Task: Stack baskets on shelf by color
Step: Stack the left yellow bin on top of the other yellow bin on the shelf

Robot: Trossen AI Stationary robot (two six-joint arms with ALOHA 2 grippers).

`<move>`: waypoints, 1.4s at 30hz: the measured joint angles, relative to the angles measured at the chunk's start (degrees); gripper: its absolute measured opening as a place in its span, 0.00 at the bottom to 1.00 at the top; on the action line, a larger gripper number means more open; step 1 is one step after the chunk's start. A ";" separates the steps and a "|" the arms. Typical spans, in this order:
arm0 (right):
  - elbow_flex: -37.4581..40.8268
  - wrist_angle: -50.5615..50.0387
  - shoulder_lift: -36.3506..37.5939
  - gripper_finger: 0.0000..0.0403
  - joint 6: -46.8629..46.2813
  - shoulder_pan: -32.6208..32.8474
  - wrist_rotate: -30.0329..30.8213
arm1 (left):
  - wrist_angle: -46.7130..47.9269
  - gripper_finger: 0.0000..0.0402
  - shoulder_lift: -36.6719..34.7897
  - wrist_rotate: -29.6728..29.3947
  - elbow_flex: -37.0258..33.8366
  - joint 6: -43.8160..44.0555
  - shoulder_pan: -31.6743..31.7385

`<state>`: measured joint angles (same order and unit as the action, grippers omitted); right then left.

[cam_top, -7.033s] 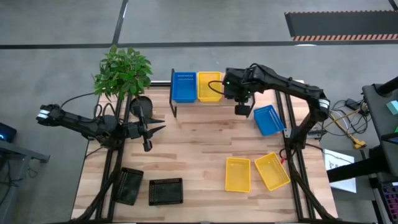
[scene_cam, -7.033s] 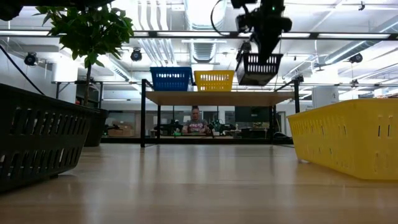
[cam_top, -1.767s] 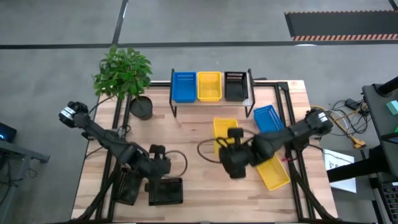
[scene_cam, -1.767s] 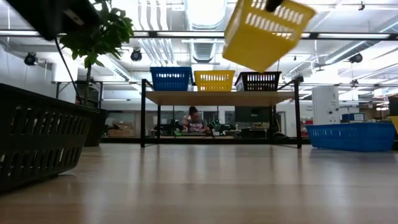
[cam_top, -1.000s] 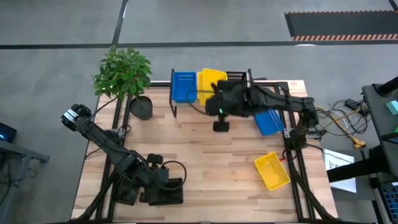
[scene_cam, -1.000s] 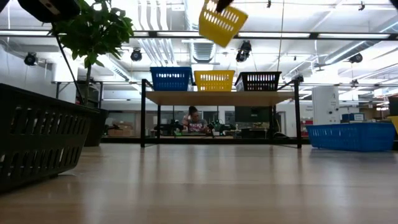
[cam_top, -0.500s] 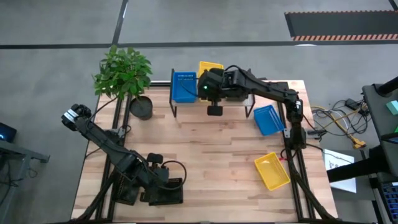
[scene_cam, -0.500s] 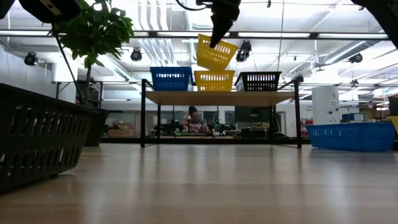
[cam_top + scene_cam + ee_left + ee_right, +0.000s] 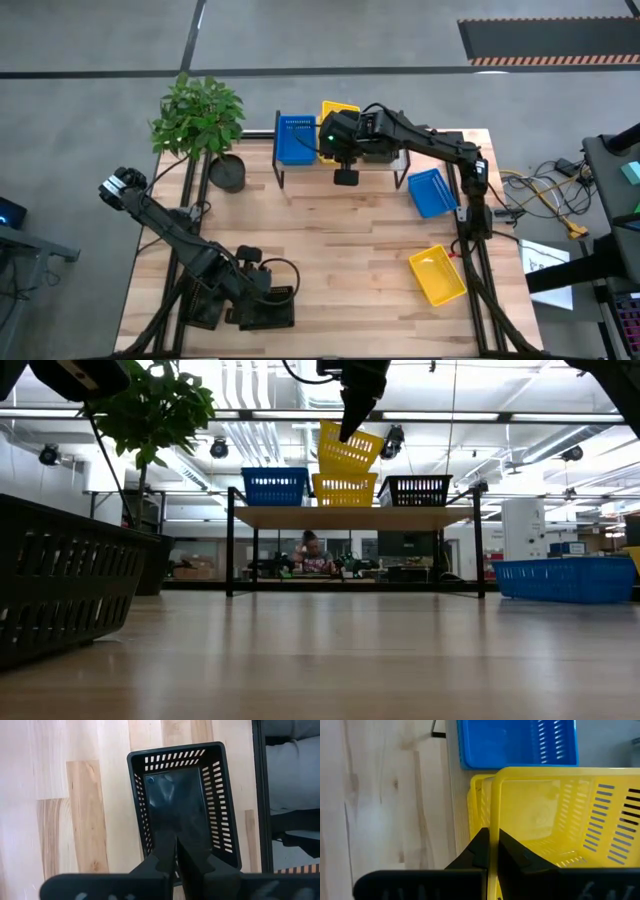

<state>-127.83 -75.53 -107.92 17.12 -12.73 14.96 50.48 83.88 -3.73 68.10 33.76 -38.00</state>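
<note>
On the shelf (image 9: 350, 517) stand a blue basket (image 9: 274, 487), a yellow basket (image 9: 344, 490) and a black basket (image 9: 415, 490) in a row. My right gripper (image 9: 492, 837) is shut on a second yellow basket (image 9: 348, 447), which it holds tilted just above the yellow one on the shelf. My left gripper (image 9: 176, 840) is shut. It points down over the left end of a black basket (image 9: 182, 802) at the table's near left. Another black basket (image 9: 205, 298) lies beside that one. My right gripper pinches the rim of one wall (image 9: 494, 810) of the second yellow basket, one finger inside and one outside. The basket is lifted and tilted, its low end at the rim of the shelf's yellow basket (image 9: 475, 795). Whether it rests there, I cannot tell. My left gripper: I cannot tell whether its shut fingers (image 9: 165, 855) touch the black basket.
A potted plant (image 9: 205, 120) stands at the table's far left. A blue basket (image 9: 432, 192) lies right of the shelf and a yellow basket (image 9: 437, 275) near the right edge. The table's middle is bare wood. A person (image 9: 312, 555) sits in the room behind.
My right gripper has carried the yellow basket toward the far edge and a little left. It has come down from high over the shelf's front to just above the shelf's yellow basket, still tilted. In the last half second it has barely moved.
</note>
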 joint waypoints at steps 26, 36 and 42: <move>2.25 2.77 0.02 0.20 0.31 -0.07 2.02 | -0.03 0.00 -0.02 0.00 0.02 -0.04 0.00; 1.22 3.00 0.02 0.20 2.33 0.20 4.30 | 0.02 0.00 -0.02 0.00 0.00 -0.22 0.00; 1.16 9.95 0.02 0.06 8.15 0.02 9.07 | 0.02 0.00 -0.02 0.00 -0.04 -1.11 0.07</move>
<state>-126.67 -65.58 -107.90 25.28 -12.71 24.03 50.50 83.85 -3.73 68.05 32.64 -37.93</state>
